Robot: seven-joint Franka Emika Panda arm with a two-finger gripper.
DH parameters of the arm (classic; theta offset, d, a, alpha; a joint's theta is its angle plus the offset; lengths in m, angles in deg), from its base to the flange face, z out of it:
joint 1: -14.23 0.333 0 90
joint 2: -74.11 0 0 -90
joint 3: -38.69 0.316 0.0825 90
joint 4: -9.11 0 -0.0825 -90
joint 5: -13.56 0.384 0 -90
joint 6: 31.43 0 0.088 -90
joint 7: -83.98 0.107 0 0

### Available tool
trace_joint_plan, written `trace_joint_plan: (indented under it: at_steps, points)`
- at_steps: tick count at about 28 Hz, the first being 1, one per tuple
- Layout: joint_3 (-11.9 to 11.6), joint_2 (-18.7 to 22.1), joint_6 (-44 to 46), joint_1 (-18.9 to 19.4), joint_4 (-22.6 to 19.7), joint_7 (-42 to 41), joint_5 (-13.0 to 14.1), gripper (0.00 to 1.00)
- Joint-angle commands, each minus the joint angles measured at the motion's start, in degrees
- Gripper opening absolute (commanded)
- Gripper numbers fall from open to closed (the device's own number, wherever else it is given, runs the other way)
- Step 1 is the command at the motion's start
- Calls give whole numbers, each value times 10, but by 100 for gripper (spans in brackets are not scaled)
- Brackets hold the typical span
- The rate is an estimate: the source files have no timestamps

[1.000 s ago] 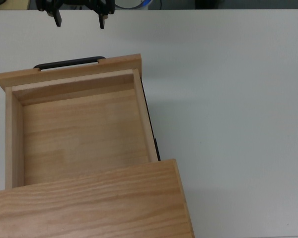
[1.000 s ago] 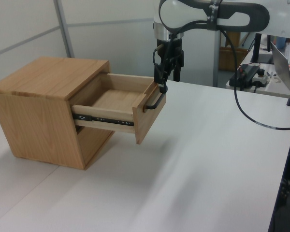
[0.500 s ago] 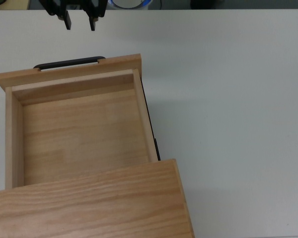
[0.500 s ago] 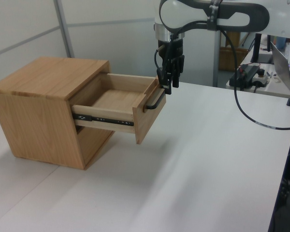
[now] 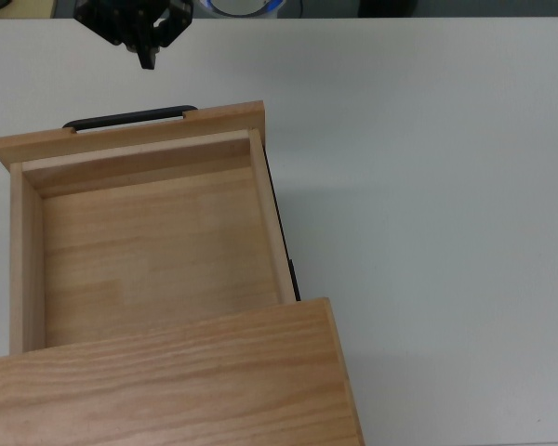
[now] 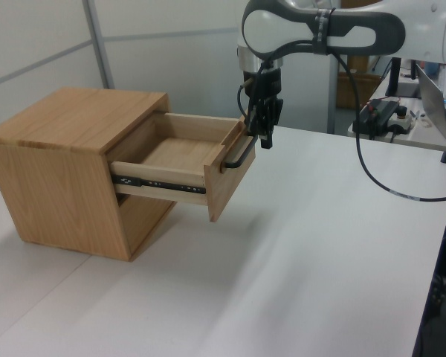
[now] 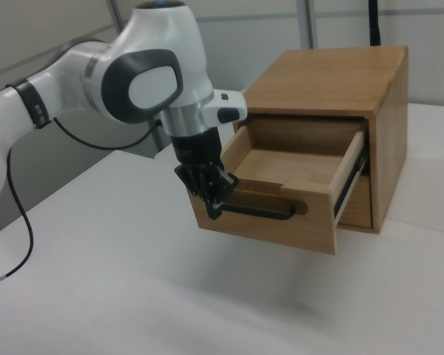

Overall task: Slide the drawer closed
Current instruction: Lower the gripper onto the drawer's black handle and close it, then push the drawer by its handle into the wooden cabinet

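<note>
Hovering just beyond the open drawer (image 6: 180, 160), fingers (image 6: 265, 138) clenched on nothing.

Bare white table (image 5: 428, 186) lies open before the drawer (image 5: 139, 232) front (only its black handle (image 5: 130, 118) juts out).

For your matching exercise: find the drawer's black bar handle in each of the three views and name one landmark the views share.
Top view: black bar handle at upper left, just below the gripper.
Left view: handle near centre, on the drawer front.
Right view: handle at centre.
Shared landmark: the wooden cabinet top.
</note>
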Motion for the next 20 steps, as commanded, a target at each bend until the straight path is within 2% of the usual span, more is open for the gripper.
trace_joint_plan:
  at_steps: [1, 6, 17, 20]
  points:
    - [-5, -14, 2, 1, -4, -15, 0, 0]
    - [-1, -32, 1, 2, 0, -18, -7, 0]
    - [4, -67, -107, 9, 2, 10, -9, 0]
    - [12, -77, -140, 12, 2, 19, -19, 0]
